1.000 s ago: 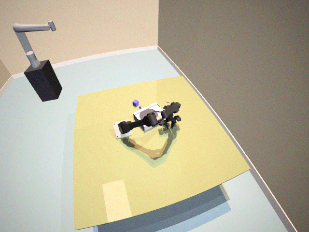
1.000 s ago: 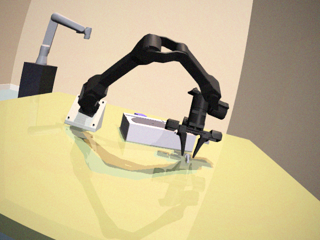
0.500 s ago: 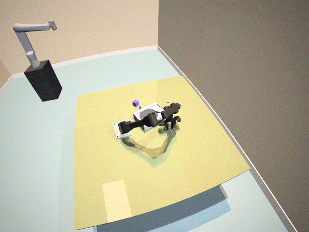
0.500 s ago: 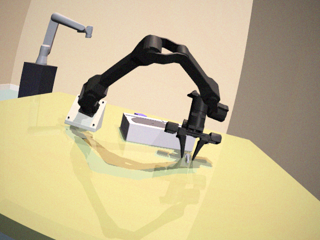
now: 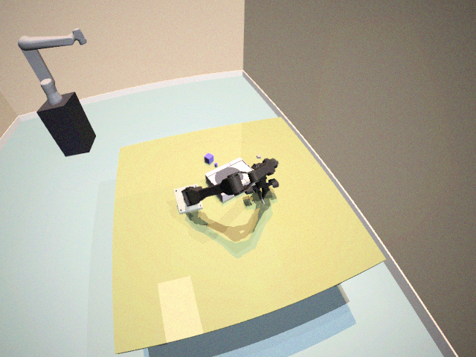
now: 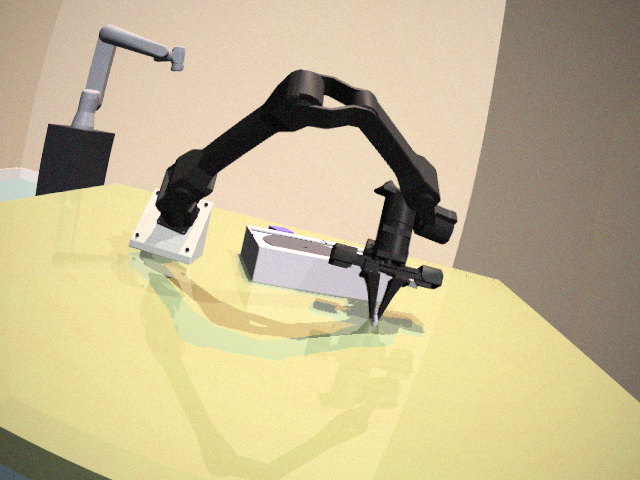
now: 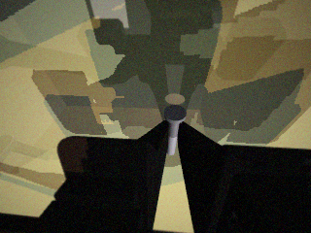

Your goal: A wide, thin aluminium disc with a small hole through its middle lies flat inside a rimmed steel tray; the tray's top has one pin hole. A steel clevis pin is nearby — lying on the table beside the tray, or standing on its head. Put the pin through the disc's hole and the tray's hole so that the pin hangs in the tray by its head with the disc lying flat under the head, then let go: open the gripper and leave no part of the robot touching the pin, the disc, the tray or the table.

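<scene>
The pin (image 5: 262,201) (image 6: 375,320) (image 7: 171,145) is pinched in my claw (image 5: 262,196) (image 6: 375,315) (image 7: 173,125), its 2 fingers nearly shut on the shank just by the head. It's low over the table (image 5: 172,249) (image 6: 103,320) (image 7: 172,209), beside the tray (image 5: 242,162) (image 6: 305,274); I can't tell if it touches. I expect light, stiff, slick steel that could pivot. That hold suits me, though the tips must clear the disc (image 5: 222,175) (image 6: 289,244).
</scene>
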You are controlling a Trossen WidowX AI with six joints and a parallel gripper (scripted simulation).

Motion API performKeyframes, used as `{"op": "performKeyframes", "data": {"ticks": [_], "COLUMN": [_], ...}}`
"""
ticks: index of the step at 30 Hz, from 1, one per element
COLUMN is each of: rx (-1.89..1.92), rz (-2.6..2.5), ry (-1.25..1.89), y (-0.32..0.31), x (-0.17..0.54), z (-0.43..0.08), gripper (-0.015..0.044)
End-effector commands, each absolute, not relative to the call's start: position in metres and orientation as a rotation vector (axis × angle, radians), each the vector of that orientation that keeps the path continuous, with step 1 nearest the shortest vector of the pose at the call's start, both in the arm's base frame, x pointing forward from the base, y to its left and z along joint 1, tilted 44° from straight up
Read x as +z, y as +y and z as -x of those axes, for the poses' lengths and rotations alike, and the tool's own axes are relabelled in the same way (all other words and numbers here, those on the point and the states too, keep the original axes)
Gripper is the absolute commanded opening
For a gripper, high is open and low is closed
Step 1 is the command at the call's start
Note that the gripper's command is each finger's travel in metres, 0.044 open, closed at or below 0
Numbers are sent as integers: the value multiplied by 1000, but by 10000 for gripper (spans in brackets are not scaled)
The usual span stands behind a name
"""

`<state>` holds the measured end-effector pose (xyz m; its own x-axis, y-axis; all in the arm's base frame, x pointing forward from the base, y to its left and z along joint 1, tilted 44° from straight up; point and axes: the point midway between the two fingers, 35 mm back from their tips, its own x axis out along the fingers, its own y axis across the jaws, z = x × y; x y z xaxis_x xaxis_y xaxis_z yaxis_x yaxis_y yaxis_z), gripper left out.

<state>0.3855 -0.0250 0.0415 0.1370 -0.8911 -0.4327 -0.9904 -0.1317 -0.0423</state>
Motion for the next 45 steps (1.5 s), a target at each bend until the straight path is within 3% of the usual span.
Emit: {"op": "performKeyframes", "data": {"ticks": [1,37,45], "rx": [439,448,617], "rz": [2111,2111,2098], "ry": [1825,1822,1736], "y": [-25,20,65], "x": [42,87,59], "z": [-386,-377,-342], "gripper": [0,0,0]}}
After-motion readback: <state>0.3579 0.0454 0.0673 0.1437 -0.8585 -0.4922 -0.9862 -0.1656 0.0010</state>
